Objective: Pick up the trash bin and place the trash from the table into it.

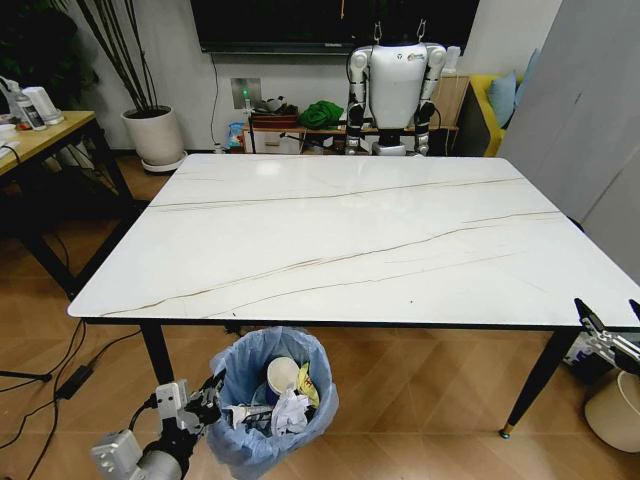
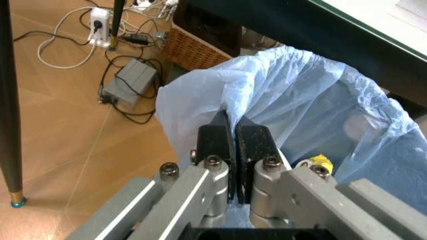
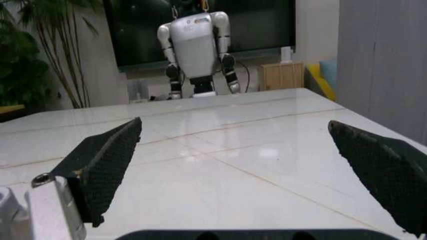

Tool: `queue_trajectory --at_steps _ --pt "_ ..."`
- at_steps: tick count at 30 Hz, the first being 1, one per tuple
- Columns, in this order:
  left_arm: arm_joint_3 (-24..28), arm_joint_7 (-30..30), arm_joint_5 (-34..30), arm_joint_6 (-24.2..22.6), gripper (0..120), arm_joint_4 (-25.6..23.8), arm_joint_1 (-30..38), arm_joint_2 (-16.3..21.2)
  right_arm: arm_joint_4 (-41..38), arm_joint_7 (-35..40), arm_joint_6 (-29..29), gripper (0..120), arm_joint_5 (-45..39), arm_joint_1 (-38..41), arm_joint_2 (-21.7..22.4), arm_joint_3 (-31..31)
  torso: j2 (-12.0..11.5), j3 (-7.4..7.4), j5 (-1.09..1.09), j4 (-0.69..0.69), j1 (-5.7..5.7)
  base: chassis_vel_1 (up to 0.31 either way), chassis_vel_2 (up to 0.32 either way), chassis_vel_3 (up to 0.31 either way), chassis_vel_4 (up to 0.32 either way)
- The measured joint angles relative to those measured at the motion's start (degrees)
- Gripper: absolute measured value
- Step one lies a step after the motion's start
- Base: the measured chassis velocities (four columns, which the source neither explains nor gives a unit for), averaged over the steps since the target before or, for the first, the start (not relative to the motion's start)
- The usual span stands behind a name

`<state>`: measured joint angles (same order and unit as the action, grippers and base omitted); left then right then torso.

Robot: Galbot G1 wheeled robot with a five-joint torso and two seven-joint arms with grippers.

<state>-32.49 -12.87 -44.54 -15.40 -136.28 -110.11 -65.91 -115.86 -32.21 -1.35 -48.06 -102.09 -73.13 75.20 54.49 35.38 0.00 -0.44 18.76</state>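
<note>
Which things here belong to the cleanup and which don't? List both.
Job:
- trash bin, rim pinched by the left end effector
- trash inside it
- table
- right end effector, open over the table's corner

Bystanders:
- white plant pot
- wooden desk
- humanoid robot

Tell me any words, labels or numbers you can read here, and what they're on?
None can be read.
The cup and the other trash in the bin, which the shut left gripper holds by the bag rim: any print is too small to read.
The white humanoid robot beyond the table: a small mark on its chest, too blurred to read.
The bottle on the side desk: label unreadable.
</note>
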Motion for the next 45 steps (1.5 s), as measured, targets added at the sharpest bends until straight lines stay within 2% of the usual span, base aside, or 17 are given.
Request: queue_trajectory --at_steps 20,45 --pt "-0.01 0.06 -0.21 -0.37 0 0.84 0.89 0.23 1.73 -0.52 -0.55 100 0.62 0.95 -0.27 -0.66 -1.10 -0.58 0.00 0.00 -0.51 0.000 0.000 0.000 0.000" --pt "0.32 -0.05 -0.31 -0.63 0 1.38 1.16 0.28 1.46 -0.50 -0.46 100 0.76 0.92 -0.35 -0.92 -5.04 -2.84 0.00 0.00 -2.20 0.000 0.000 0.000 0.000"
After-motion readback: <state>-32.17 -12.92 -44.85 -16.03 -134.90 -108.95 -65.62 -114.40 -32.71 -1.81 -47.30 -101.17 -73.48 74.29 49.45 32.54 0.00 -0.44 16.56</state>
